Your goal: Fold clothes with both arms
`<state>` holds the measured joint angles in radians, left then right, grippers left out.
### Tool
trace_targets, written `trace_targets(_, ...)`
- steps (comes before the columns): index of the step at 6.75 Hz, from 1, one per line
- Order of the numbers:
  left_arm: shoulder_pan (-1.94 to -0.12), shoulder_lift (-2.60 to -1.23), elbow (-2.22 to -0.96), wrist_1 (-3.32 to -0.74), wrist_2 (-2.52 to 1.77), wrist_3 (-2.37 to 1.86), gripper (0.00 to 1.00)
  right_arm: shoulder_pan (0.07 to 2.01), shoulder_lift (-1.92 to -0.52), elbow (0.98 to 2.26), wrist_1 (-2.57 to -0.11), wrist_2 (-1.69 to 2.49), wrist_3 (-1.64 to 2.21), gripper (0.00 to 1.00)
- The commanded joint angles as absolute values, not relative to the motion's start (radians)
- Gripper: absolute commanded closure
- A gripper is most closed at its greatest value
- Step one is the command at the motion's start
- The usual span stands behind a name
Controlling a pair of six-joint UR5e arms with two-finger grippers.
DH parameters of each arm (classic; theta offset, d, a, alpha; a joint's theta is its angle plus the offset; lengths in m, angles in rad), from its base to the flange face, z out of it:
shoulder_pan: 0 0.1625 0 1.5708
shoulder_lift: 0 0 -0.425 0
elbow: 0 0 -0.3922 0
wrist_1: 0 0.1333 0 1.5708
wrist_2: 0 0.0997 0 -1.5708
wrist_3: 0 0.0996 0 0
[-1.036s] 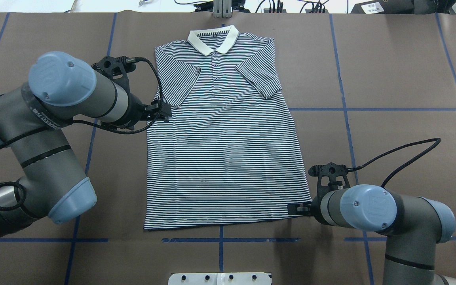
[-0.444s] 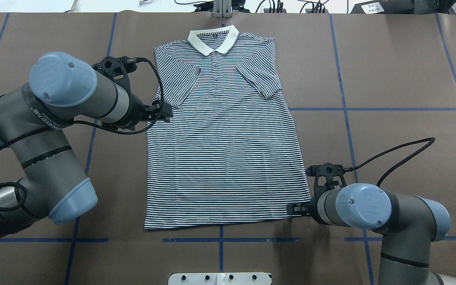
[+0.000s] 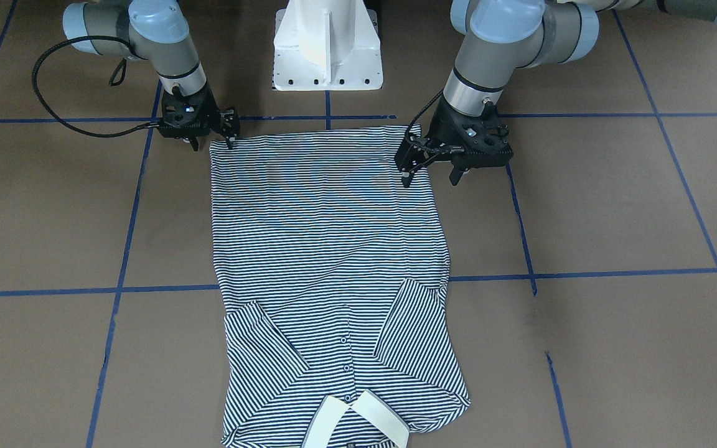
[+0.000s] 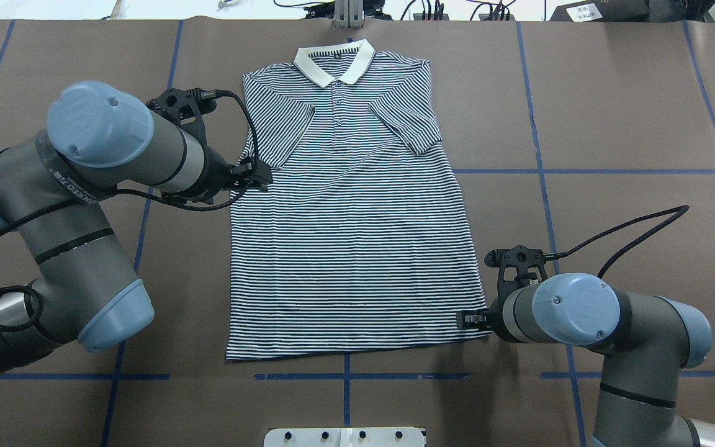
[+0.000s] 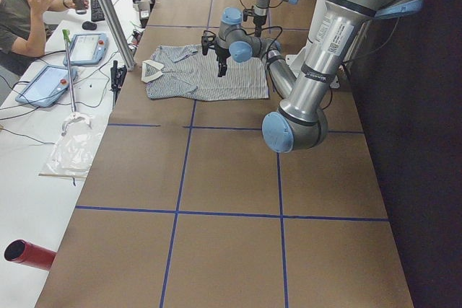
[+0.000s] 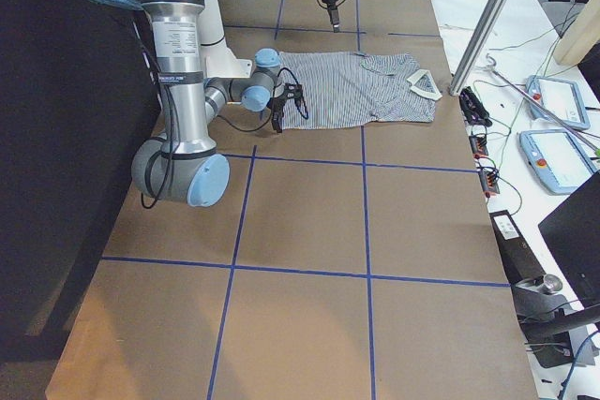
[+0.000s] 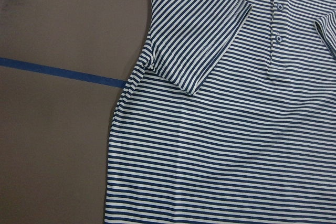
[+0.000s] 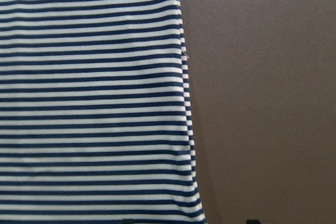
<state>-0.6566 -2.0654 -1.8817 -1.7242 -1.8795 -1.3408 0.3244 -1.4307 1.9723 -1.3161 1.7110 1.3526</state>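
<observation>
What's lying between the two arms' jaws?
The striped polo shirt, spread flat. Its lower half spans that stretch, clearest in the front-facing view.

The left arm [image 4: 78, 248] and right arm [image 4: 643, 329] are grey metal tubes ringed with thin black bands, with rounded light blue joint caps [image 4: 98, 123] showing small screws; black cables [image 4: 618, 231] trail from both

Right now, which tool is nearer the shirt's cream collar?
Left. The left tool is at the side edge of the shirt, by the folded sleeve; the right tool is at the hem corner, farthest from the collar.
</observation>
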Motion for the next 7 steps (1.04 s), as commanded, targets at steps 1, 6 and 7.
trace_targets(1, -0.657, -2.066, -1.881, -1.724, -1.881, -1.338, 0.00, 0.324, -1.430, 1.967, -1.318, 1.713, 1.351, 0.23)
trace_targets(6, -0.657, -2.068, -1.881, -1.724, -1.881, -1.336, 0.00, 0.322, -1.430, 1.956, -1.318, 1.762, 1.356, 0.86)
trace_targets(7, -0.657, -2.068, -1.881, -1.724, -1.881, -1.336, 0.00, 0.322, -1.428, 1.959, -1.318, 1.763, 1.359, 1.00)
